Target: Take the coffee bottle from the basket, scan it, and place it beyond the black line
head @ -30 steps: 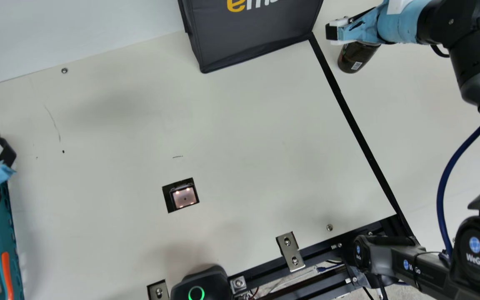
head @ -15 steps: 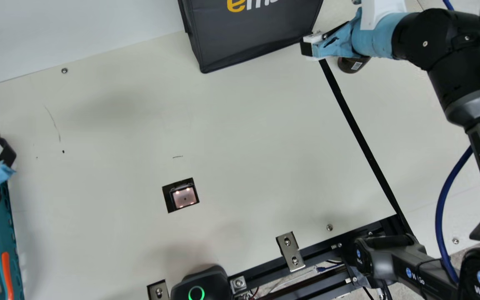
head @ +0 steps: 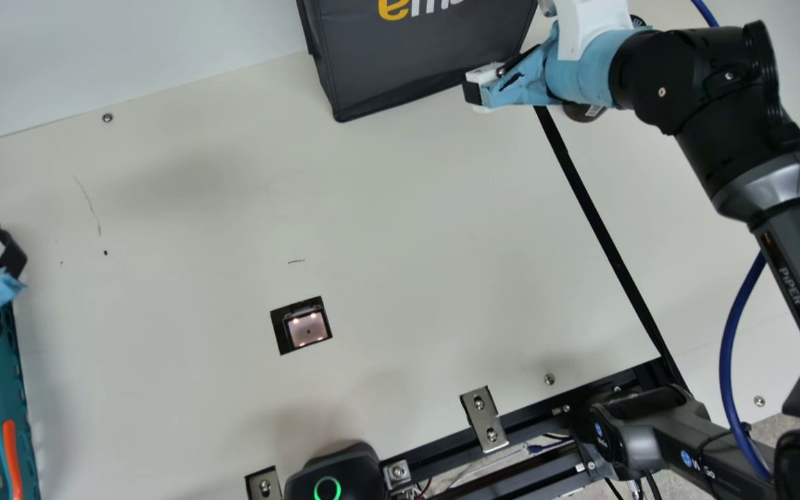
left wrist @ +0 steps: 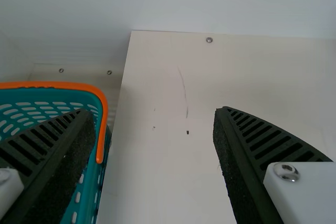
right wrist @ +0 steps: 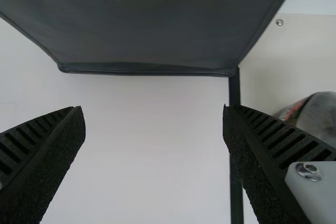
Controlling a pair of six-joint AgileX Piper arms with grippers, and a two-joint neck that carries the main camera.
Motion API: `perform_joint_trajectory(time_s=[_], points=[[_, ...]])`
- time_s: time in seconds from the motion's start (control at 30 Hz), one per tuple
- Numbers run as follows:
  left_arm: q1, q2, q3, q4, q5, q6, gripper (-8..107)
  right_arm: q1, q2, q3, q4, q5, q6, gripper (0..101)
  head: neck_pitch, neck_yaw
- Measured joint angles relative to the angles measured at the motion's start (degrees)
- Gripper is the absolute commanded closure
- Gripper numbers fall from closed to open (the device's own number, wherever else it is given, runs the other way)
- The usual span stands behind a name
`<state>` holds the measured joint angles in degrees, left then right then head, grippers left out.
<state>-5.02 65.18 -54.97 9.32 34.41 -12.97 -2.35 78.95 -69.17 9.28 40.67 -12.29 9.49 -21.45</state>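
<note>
Beyond flat black line (head: 596, 226), rounded coffee bottle (head: 583, 114); left fingers (head: 12, 258), right fingers (head: 471, 93) ribbed, released

Yellow and white lettering on the dark bag (right wrist: 147, 45) reads "emart", its top cut off; the right arm (head: 799, 257) bears "PiPER" and, partly hidden, "W Go".

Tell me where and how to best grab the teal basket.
I'd pinch the orange band from above, one finger inside, one outside the teal basket: it runs thin along the top edge and looks slim enough for the open left gripper, while the basket seems too wide to span.
</note>
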Motion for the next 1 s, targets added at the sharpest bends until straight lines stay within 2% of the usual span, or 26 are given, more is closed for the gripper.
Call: perform_joint_trajectory(time_s=[0.4, 1.0], points=[[0.0, 0.0, 0.0, 0.0, 0.0, 0.0, 9, 4.7, 0.1, 0.2, -3.0, -1.0, 4.9, 10, -0.1, 0.0], [0.2, -0.3, -0.4, -0.4, 0.5, 0.4, 9, 7.0, -2.3, 1.6, -7.0, -0.9, 8.8, 10, -0.1, 0.0]])
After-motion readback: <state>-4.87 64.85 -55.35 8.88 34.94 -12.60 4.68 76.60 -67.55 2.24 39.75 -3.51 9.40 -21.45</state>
